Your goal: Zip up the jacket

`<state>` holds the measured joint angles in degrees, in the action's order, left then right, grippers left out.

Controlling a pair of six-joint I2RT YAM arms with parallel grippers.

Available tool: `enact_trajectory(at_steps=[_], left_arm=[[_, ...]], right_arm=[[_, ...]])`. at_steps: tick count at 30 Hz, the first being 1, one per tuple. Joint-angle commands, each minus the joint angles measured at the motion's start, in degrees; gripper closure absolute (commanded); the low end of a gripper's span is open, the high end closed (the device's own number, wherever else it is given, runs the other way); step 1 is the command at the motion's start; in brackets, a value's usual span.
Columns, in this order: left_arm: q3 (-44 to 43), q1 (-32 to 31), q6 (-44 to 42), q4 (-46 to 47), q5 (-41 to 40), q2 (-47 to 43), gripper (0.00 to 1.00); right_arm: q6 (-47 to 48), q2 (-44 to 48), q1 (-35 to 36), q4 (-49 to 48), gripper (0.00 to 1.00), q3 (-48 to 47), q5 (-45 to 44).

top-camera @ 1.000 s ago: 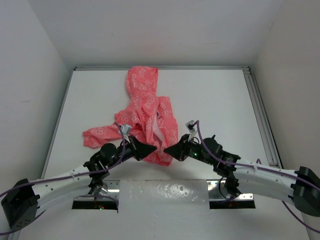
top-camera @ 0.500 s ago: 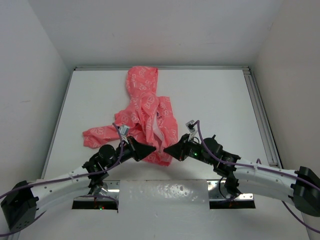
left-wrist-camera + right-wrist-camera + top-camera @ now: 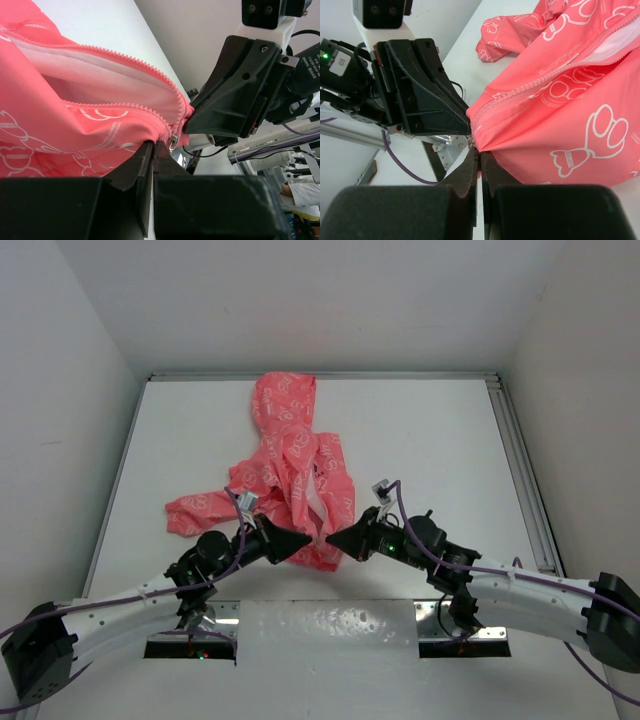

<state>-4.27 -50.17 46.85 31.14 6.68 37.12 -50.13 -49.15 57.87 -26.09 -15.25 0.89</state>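
The jacket (image 3: 300,475) lies crumpled on the white table (image 3: 430,440), coral-pink with white outline print; its hood (image 3: 283,405) points toward the table's far edge, one sleeve (image 3: 200,510) trails toward the table's left side, and its bottom hem sits close to the table's near edge, about midway across. The front is open along most of its length: the two rows of zipper teeth (image 3: 125,52) stand apart with white lining (image 3: 100,75) showing between them, and they come together only at the hem, where the small metal slider (image 3: 173,140) hangs. Both arms meet at that hem corner over the near middle of the table, tip to tip and almost touching. The left gripper (image 3: 305,540) has its fingers pressed together with no visible gap, and the fabric draws into a point at its tips just beside the slider – it pinches the jacket's hem. The right gripper (image 3: 332,539) comes in from the table's right side, its fingers likewise clamped flat against each other; the right wrist view shows the pink cloth gathered into its tips at the foot of the zipper – a grip on the other side of the hem.
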Motion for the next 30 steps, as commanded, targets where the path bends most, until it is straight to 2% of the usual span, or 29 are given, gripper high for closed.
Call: enact_trajectory(at_steps=[1, 11, 15, 23, 30], left_arm=[[1.11, 0.16, 1.05, 3.05, 0.18, -0.30, 1.00], [1.37, -0.28, 1.93, 6.13, 2.28, 1.72, 1.00], [0.50, -0.28, 1.49, 4.64, 3.78, 1.72, 1.00], [-0.64, -0.28, 2.63, 0.26, 7.21, 0.23, 1.00], [-0.74, -0.28, 1.49, -6.25, 4.67, -0.38, 1.00]], right_arm=[[-0.23, 0.45, 0.05, -6.86, 1.00, -1.37, -0.71], [-2.78, -0.42, 0.05, -12.58, 1.00, 0.48, -6.77], [-3.75, -2.09, 0.14, -13.11, 1.00, -0.31, -6.69], [-3.75, -2.36, 0.05, -8.72, 1.00, -1.89, -8.09], [-5.50, -2.80, 0.05, -5.13, 1.00, -6.19, -4.67]])
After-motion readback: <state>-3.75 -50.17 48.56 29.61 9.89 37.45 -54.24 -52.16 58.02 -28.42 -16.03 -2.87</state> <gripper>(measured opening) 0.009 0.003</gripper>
